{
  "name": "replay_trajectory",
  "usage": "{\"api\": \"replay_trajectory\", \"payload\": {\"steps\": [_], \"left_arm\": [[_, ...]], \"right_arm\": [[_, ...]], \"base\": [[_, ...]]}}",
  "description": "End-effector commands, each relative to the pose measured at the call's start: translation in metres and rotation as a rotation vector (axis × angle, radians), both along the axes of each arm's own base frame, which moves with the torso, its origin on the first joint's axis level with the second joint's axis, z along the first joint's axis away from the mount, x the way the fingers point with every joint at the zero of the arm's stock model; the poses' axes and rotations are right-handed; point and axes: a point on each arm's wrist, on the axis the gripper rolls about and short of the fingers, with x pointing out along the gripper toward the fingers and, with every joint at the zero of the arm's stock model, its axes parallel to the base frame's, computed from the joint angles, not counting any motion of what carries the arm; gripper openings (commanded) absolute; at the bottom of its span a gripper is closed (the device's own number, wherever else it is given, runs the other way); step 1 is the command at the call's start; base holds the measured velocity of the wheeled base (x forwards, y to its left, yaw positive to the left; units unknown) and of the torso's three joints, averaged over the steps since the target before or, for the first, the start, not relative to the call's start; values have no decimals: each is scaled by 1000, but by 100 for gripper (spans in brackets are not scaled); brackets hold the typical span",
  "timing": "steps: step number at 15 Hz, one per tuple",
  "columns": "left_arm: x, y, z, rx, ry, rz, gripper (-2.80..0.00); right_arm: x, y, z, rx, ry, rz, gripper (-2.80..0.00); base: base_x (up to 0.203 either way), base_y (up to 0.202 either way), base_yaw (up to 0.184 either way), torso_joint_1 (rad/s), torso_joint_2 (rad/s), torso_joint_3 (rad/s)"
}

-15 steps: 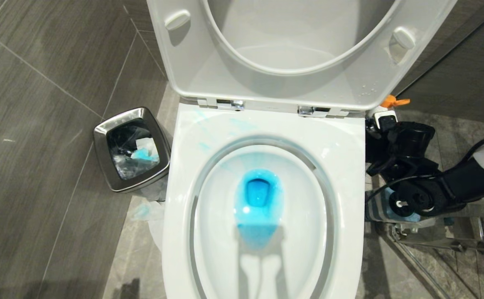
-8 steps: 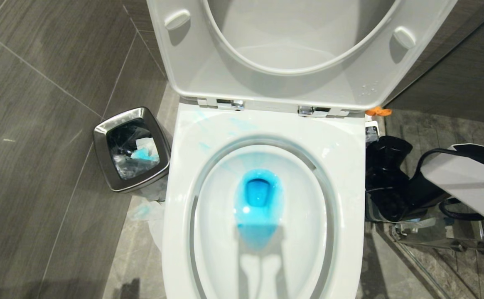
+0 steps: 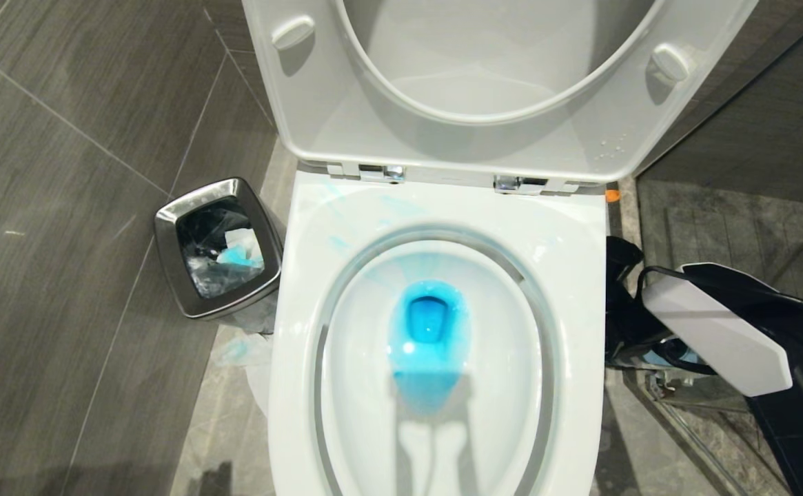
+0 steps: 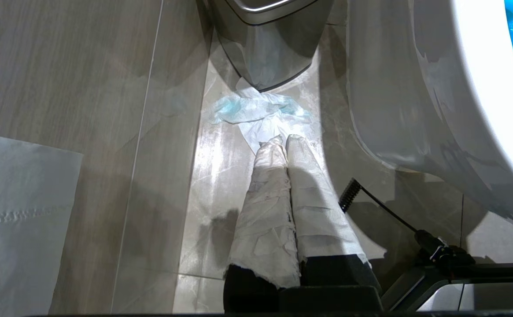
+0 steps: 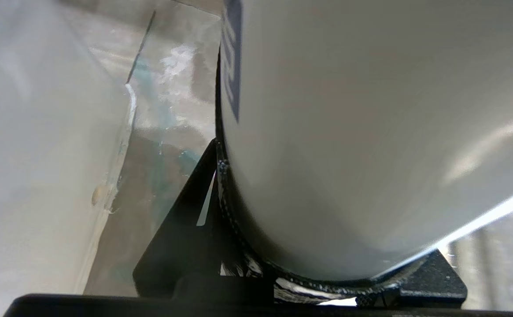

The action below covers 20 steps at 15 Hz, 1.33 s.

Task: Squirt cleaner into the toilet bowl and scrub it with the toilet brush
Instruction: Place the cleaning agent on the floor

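One large white toilet bowl [image 3: 435, 344] fills the middle of the head view, its seat and lid raised at the top of the frame. Bright blue cleaner [image 3: 429, 331] tints the water at the centre of the bowl, and pale blue streaks mark the rim toward its upper left. At right of the frame the right arm [image 3: 718, 331] reaches down beside the bowl; its gripper is hidden there. The right wrist view shows a big white bottle-like body [image 5: 370, 145] filling the space between its dark fingers, so the jaws appear clamped on it. A steel bin [image 3: 218, 248] stands at left of the bowl, with blue-stained tissues [image 4: 260, 114] on the floor below it. The left gripper [image 4: 282, 143] hangs over those tissues, wrapped fingers pressed together. The toilet brush cannot be made out.
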Motion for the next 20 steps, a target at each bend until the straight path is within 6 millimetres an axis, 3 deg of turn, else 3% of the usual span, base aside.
{"api": "replay_trajectory", "payload": {"steps": [1,10,20], "left_arm": [[0,0,0,2,1,0,-280],[0,0,0,7,-1,0,-280],[0,0,0,13,1,0,-280]], "right_arm": [[6,8,-24,-6,24,10,-280],[17,12,-35,-5,13,11,-280],[20,12,-33,-44,-2,4,-280]], "base": [[0,0,0,0,0,0],[0,0,0,0,0,0],[0,0,0,0,0,0]]}}
